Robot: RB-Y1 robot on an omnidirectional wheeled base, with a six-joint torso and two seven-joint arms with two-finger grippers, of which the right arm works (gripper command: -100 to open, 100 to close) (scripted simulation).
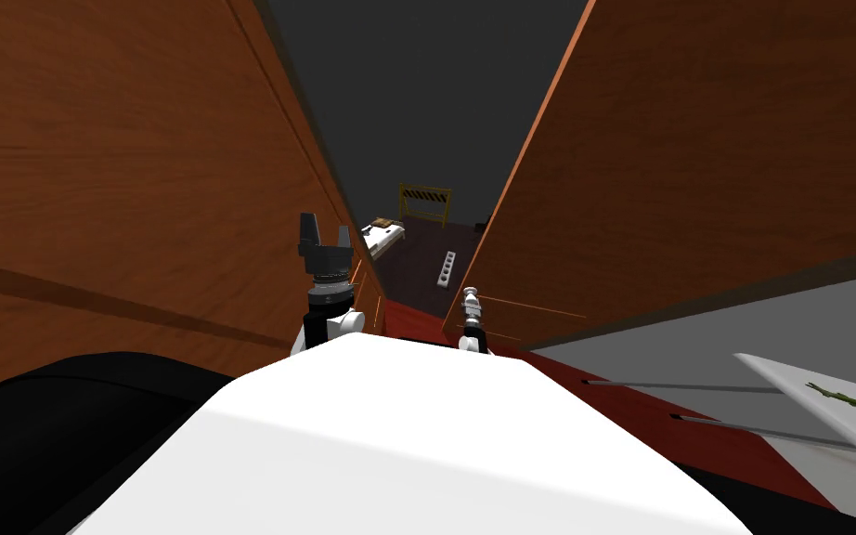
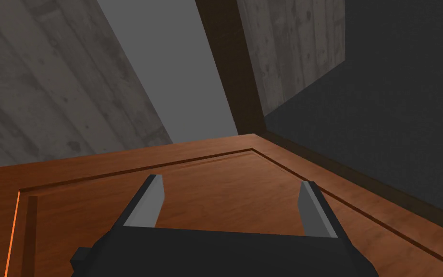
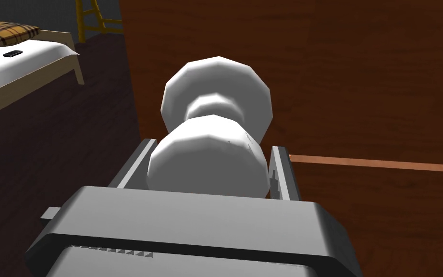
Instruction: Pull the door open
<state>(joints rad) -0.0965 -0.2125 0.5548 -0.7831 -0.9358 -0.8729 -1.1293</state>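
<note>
- Jaws of my right gripper (image 3: 209, 163) are clamped on both sides of a round white door knob (image 3: 213, 127).
- That knob sticks out from a brown wooden door (image 3: 360, 72), which stands on my right with a gap beside its edge.
- Through the gap lies a white bed (image 3: 9, 72) with a checked pillow (image 3: 4, 32).
- My left gripper (image 2: 231, 185) is raised on my left, jaws wide apart and holding nothing, close to another brown wooden panel (image 2: 71, 192).
</note>
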